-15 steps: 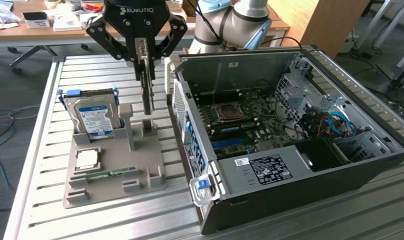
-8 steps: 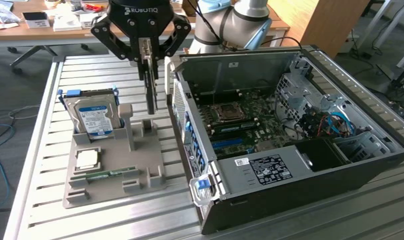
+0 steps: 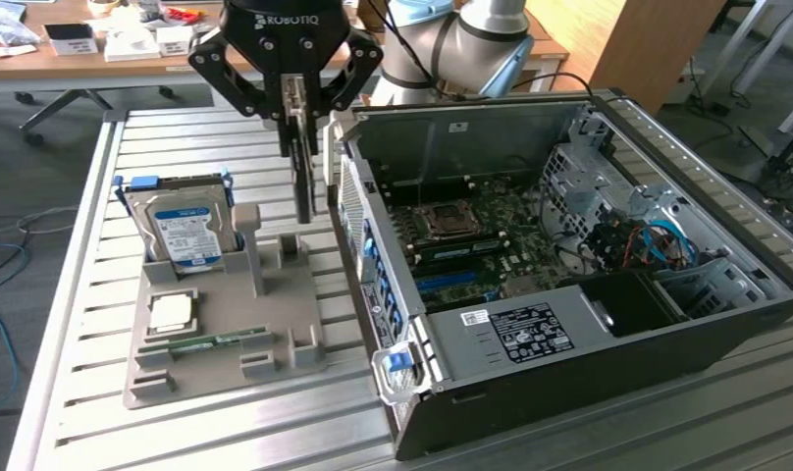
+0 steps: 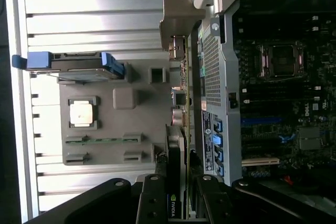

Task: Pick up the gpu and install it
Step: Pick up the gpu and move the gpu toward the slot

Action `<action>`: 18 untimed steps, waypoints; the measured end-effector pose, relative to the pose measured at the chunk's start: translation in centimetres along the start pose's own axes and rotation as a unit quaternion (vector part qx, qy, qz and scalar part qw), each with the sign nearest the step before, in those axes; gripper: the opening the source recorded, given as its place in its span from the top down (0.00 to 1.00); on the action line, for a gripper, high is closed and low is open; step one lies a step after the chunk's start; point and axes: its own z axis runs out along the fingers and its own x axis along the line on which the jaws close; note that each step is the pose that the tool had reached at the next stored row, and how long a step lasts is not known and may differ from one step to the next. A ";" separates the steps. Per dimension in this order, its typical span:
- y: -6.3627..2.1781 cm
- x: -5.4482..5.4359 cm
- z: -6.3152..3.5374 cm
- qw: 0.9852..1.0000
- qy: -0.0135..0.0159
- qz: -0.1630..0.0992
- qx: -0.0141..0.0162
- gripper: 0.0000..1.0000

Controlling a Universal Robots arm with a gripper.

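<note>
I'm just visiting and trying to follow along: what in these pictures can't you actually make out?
- Exterior view: the gpu, gripped by the fingers, is edge-on; its faces are hidden.
- Wrist view: the hard drive is edge-on too; its label is unseen.
- Exterior view: the arm is cut off by the top edge.

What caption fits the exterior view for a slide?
Gripper holds the gpu upright and edge-on, between the gray parts tray and the open PC case.

Exterior view's left: hard drive [image 3: 185, 231] upright, CPU [image 3: 172, 313] and memory stick [image 3: 215, 341] flat in grey fixture [image 3: 220, 381]. Right: open computer case [image 3: 607, 385].
</note>
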 end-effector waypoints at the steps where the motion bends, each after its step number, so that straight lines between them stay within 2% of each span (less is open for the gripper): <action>1: 0.00 0.0 0.00 1.000 0.000 0.000 0.000 0.73; 18: 0.14 -0.7 0.03 1.000 0.000 0.000 0.000 0.73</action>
